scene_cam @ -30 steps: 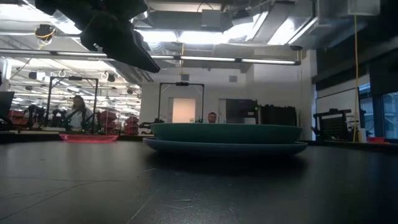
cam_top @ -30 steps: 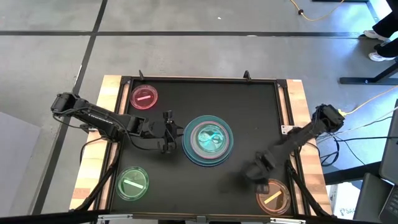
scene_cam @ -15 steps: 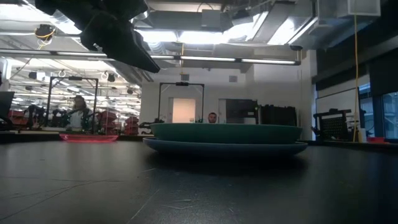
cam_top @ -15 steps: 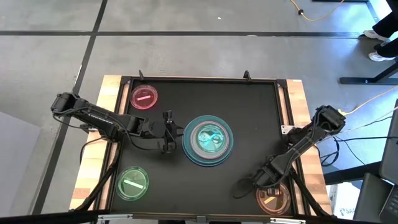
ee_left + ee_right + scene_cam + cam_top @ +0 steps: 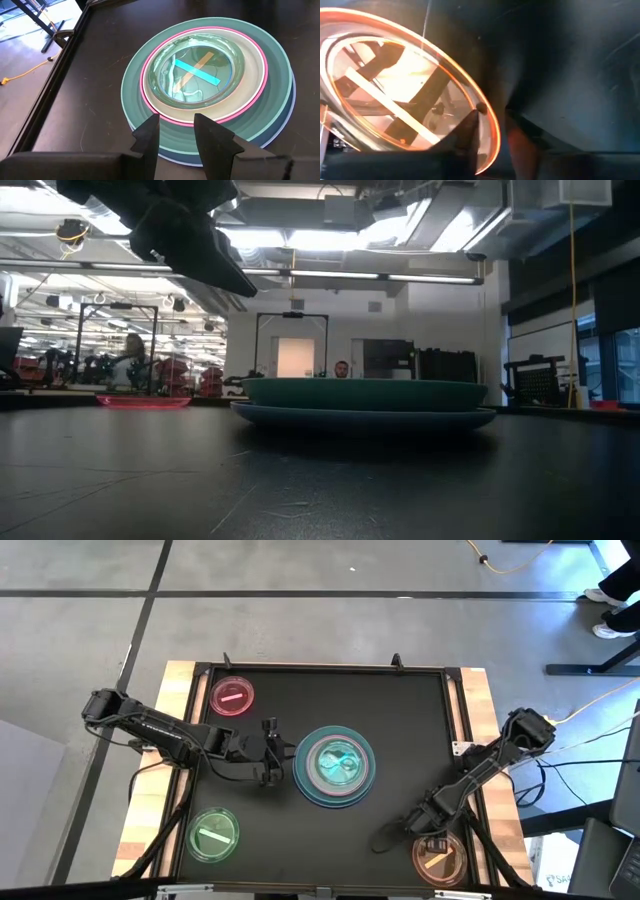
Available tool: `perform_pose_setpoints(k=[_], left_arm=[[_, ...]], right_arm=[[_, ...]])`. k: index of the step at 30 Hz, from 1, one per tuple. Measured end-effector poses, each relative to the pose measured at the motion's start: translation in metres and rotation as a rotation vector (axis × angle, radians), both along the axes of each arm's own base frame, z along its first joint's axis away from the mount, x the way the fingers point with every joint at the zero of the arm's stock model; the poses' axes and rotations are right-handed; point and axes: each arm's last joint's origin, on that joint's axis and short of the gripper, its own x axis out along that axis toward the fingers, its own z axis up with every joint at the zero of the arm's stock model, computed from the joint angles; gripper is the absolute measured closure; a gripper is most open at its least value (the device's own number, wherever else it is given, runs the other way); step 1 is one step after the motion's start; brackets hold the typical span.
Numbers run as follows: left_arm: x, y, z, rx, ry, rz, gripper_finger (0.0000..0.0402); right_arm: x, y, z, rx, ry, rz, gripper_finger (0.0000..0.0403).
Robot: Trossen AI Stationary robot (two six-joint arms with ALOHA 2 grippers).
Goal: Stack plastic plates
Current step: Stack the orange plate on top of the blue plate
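Observation:
A stack of plates [image 5: 335, 766] stands mid-table: blue-grey at the bottom, then dark green, pale mint and pink, with a clear dish with a blue strip [image 5: 197, 70] on top. My left gripper [image 5: 280, 752] is open and empty at the stack's left edge; it also shows in its wrist view [image 5: 175, 122]. My right gripper [image 5: 428, 838] is open at the orange dish [image 5: 440, 856], which rests flat on the table near the front right. Its fingers stand on either side of the dish's rim [image 5: 490, 122]. My right gripper has one finger [image 5: 469, 125] over the inside of the orange dish and the other [image 5: 520, 137] outside its rim, coming slanting down from the table's right. The dish lies flat on the table. I cannot tell whether a finger touches the rim.
A pink dish [image 5: 232, 697] lies at the far left and a green dish [image 5: 213, 833] at the near left. A raised dark rim frames the black table top [image 5: 420, 720]. In the low view the stack [image 5: 365, 402] fills the middle, and the pink dish [image 5: 143, 400] lies beyond it.
My right gripper has gone toward the table's near edge and down to the orange dish, ending with its fingers astride the dish's rim. The dish has stayed in place.

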Motion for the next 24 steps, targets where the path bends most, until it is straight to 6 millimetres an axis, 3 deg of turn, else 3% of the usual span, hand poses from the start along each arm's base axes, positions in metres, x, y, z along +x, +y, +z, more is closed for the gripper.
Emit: perform_pose_setpoints(k=[6,17,24], left_arm=[[0.0,0.0,0.0,0.0,0.0,0.0,0.0285],[0.0,0.0,0.0,0.0,0.0,0.0,0.0285],[0.0,0.0,0.0,0.0,0.0,0.0,0.0285]], right_arm=[[0.008,-0.009,0.0,0.021,-0.035,0.048,0.0394],[0.03,-0.028,0.003,0.073,-0.111,0.005,0.0399],[0.05,-0.046,0.035,0.064,-0.25,-0.076,0.0402]])
